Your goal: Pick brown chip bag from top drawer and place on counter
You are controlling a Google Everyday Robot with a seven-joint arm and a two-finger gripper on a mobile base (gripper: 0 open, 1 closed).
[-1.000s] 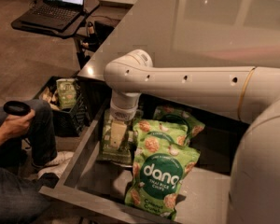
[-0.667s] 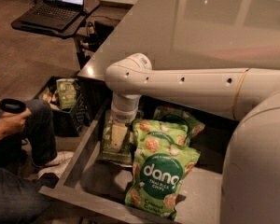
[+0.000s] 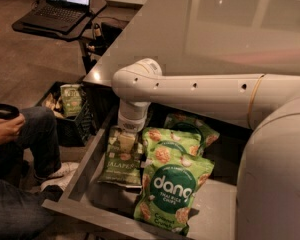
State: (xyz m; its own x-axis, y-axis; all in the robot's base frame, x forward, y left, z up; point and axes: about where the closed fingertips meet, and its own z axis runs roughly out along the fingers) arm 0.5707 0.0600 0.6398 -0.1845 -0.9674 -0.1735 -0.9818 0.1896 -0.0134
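On my feed the arm (image 3: 190,91) is cream, with a row of small dark dots and one tan ring. The gripper (image 3: 126,143) is pale too. It's down in the grey drawer (image 3: 80,181) at the desk's near edge, right over the olive-brown chip bag (image 3: 117,166) with pale lettering. The front Dang bag (image 3: 172,194) is bright green with a dark green circle, white letters and tan chips printed on it. The desk (image 3: 215,29) is glossy grey, and there's a black crate (image 3: 82,129) off its left edge.
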